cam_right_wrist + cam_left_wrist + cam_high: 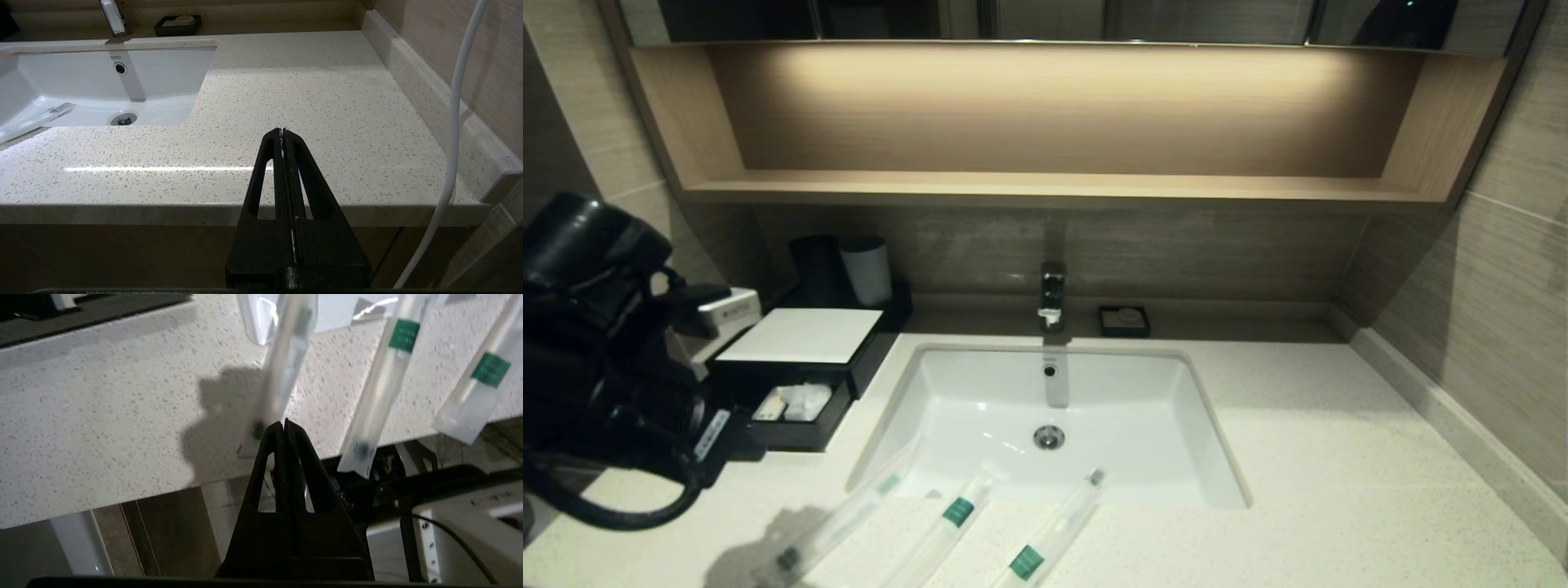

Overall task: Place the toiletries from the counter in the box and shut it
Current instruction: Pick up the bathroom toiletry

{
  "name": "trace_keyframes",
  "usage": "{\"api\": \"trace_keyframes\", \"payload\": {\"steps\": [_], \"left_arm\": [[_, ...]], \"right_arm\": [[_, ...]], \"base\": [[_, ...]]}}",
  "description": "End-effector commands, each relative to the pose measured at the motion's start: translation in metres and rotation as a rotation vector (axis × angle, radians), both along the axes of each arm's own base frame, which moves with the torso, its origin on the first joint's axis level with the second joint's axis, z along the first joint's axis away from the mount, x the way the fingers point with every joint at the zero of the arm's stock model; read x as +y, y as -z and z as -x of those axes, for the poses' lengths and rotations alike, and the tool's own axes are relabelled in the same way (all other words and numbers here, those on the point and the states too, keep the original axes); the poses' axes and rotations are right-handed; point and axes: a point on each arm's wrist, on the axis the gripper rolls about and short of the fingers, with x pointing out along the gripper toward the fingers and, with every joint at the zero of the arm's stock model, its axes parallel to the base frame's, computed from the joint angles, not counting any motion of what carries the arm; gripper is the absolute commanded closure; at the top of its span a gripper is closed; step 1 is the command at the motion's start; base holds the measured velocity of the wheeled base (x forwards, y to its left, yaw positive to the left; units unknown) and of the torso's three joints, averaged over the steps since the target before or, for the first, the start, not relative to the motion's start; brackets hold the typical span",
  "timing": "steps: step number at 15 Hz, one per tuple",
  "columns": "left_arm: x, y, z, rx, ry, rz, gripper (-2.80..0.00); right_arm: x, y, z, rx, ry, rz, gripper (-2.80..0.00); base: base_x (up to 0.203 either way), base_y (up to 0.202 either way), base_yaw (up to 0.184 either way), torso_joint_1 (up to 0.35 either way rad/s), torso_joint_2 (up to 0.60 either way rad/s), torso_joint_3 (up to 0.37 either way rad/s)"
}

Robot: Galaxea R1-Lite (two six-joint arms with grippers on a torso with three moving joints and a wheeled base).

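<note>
Three toiletries in clear sleeves lie near the counter's (1339,457) front edge, reaching over the sink rim. The left one (849,514) has a dark tip, looks blurred and casts a shadow. My left gripper (284,424) is shut and empty by the near end of its sleeve (282,363); the gripper itself is in the head view. The middle one (958,512) (384,388) and the right one (1027,562) (478,388) have green bands. The black box (800,335) stands at the left with its drawer (792,408) pulled out. My right gripper (284,130) is shut and empty at the counter's front right.
The white sink (1054,408) is in the middle, with a faucet (1052,298) and a small black soap dish (1124,320) behind it. Two cups (866,269) stand behind the box. The drawer holds small white items. A white cable (453,143) hangs beside my right gripper.
</note>
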Motion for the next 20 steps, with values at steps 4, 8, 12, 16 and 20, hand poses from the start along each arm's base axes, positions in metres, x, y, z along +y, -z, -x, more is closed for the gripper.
{"api": "trace_keyframes", "payload": {"steps": [4, 8, 12, 16, 20], "left_arm": [[-0.001, 0.027, 0.018, 0.088, 0.171, -0.038, 0.00], [0.000, 0.042, 0.021, 0.141, 0.205, -0.065, 0.00], [-0.001, 0.054, 0.018, 0.194, 0.231, -0.081, 0.00], [-0.001, 0.064, 0.016, 0.228, 0.234, -0.081, 0.00], [-0.002, 0.075, 0.016, 0.210, 0.240, -0.081, -2.80]], "right_arm": [[0.000, 0.000, 0.000, 0.000, 0.000, 0.000, 0.00], [0.000, 0.000, 0.000, 0.000, 0.000, 0.000, 0.00], [0.000, 0.000, 0.000, 0.000, 0.000, 0.000, 0.00], [0.000, 0.000, 0.000, 0.000, 0.000, 0.000, 0.00], [0.000, 0.000, 0.000, 0.000, 0.000, 0.000, 0.00]], "base": [[0.000, 0.000, 0.000, 0.000, 0.00, 0.000], [0.000, 0.000, 0.000, 0.000, 0.00, 0.000], [0.000, 0.000, 0.000, 0.000, 0.00, 0.000], [0.000, 0.000, 0.000, 0.000, 0.00, 0.000], [0.000, 0.000, 0.000, 0.000, 0.00, 0.000]]}}
